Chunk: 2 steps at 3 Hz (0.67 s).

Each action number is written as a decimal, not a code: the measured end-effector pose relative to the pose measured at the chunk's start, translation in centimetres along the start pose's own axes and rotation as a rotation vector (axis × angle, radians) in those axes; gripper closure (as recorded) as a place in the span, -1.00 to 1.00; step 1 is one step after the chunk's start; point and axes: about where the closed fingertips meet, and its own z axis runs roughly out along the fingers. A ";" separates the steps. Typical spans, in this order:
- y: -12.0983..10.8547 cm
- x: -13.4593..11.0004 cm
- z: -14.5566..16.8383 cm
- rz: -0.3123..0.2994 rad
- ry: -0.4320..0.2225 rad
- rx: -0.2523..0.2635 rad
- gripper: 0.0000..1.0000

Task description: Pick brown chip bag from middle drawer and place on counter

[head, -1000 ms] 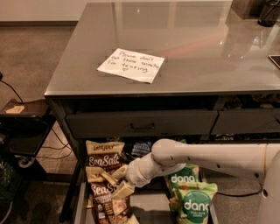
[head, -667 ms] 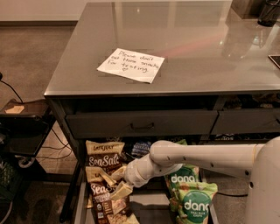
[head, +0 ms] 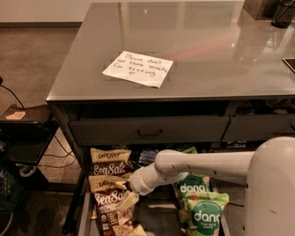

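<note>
Two brown chip bags lie in the left row of the open middle drawer: one at the back and one nearer me. My gripper, at the end of the white arm reaching in from the right, is down at the top right edge of the nearer brown bag, touching or just over it. The bag lies in the drawer, not lifted. The counter is above, glossy grey, with a white handwritten note on it.
Two green "dang" bags fill the drawer's right row, under my arm. A shut grey drawer front with a bar handle sits just above. A dark low shelf with cables stands at left. A black object stands on the counter's far right corner.
My gripper has dropped a little lower onto the nearer brown bag. The arm's upper part has swung further into view at the right. The bags have not moved.
</note>
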 end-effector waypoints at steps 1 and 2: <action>-0.9 0.6 0.7 0.002 0.014 0.010 -0.13; -1.2 0.3 0.3 0.034 0.008 0.014 0.33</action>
